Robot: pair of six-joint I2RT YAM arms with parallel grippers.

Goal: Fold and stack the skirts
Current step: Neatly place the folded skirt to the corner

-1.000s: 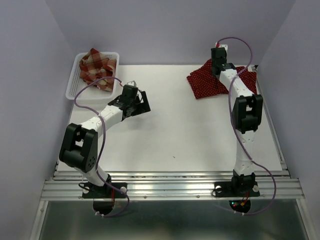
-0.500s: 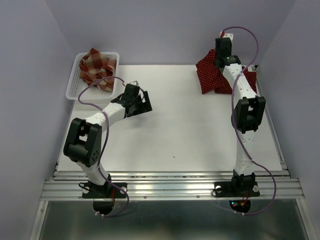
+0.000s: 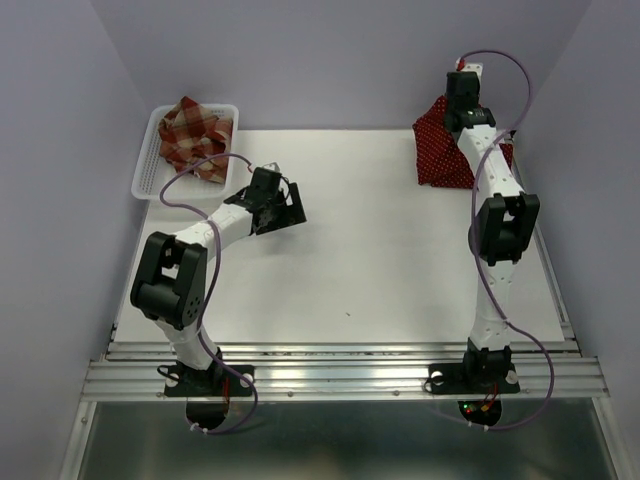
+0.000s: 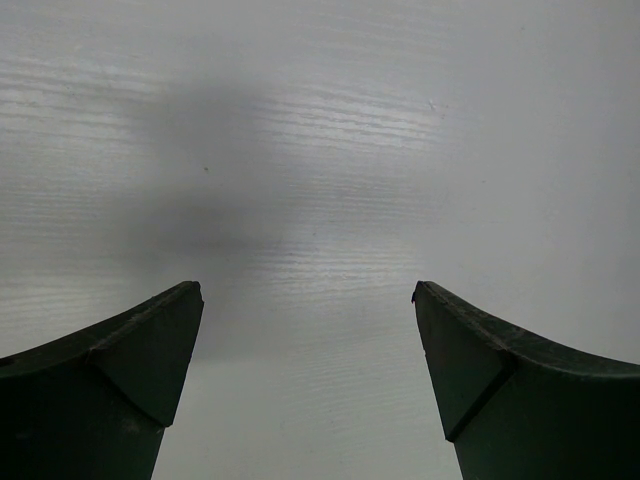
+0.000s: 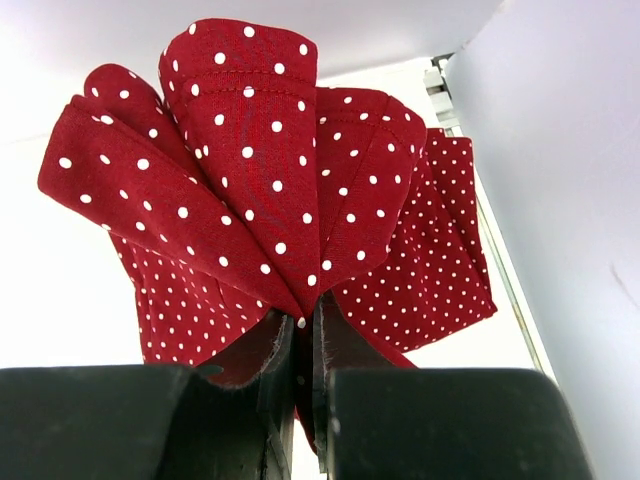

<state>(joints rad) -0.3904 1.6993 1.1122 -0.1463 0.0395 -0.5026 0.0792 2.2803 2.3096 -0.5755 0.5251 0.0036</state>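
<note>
Right wrist: right claw [image 5: 303, 328] clamped on polka-dot skirt [image 5: 250, 150], which fans out beyond.

Pinched fold of the dotted skirt [image 5: 250, 180] lost between the right gripper [image 5: 303, 335] fingers, lower edge hidden behind them, left gripper [image 4: 305, 295] finger bases cut off below, one skirt or two unclear

No legible text, labels, brands, numbers or signs found on any surface in any view.
</note>
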